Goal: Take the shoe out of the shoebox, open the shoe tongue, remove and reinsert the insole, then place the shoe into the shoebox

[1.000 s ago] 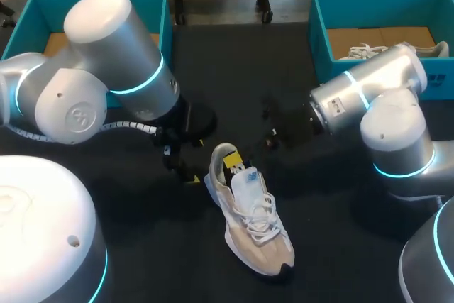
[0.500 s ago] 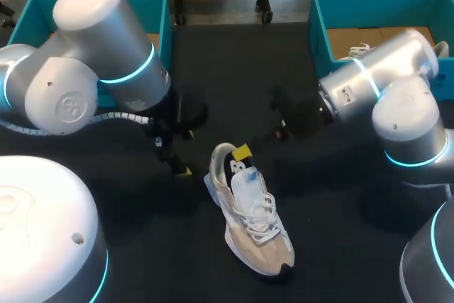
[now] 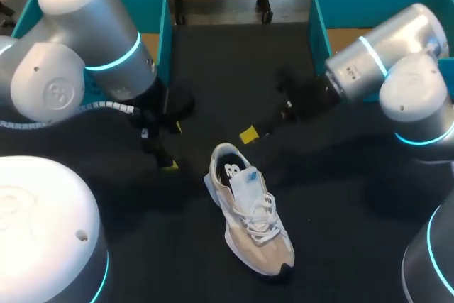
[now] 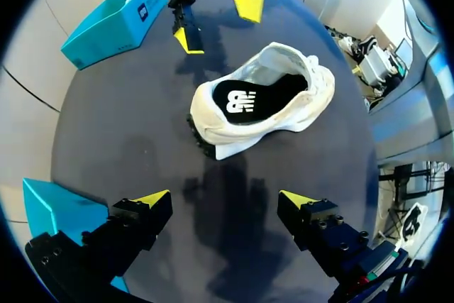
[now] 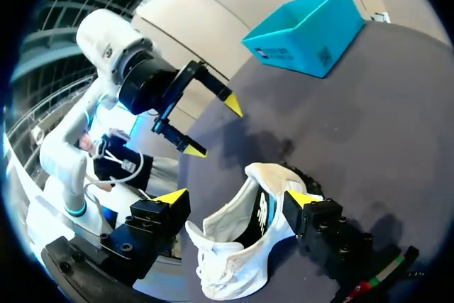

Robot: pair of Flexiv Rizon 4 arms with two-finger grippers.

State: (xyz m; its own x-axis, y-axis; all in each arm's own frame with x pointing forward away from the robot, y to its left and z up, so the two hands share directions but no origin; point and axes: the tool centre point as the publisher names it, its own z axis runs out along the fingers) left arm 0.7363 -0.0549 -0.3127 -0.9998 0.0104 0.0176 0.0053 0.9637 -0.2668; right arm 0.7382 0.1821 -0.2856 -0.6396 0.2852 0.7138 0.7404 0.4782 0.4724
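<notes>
One shoe (image 3: 250, 219) lies nearest on the black table (image 3: 340, 196), upright on its sole, toe toward the near edge and heel toward the grippers. It is a pale sneaker with a mesh-like beige upper, white laces (image 3: 259, 212) and a dark tip at the toe. The collar gapes open. The left wrist view shows a flat black insole (image 4: 254, 97) with a white mark seated inside.

Beyond the heel are two grippers, four yellow wedge-shaped tips in all, on black fingers. The left gripper (image 3: 172, 147) hangs off the heel's left side, jaws spread wide and holding nothing. The right gripper (image 3: 268, 122) sits just past the heel to the right, also wide apart and empty. Only one of its tips shows plainly from the head view, and the other is hard to pick out against the dark wrist. Neither gripper touches the shoe. In the right wrist view the shoe lies ahead of and below the fingers.

Farthest back stand two teal boxes with straight walls and brown cardboard floors. The left box (image 3: 163, 30) is mostly hidden behind the smooth silver left arm. The right box (image 3: 319, 23) is partly covered by the right arm, and its contents cannot be made out.
</notes>
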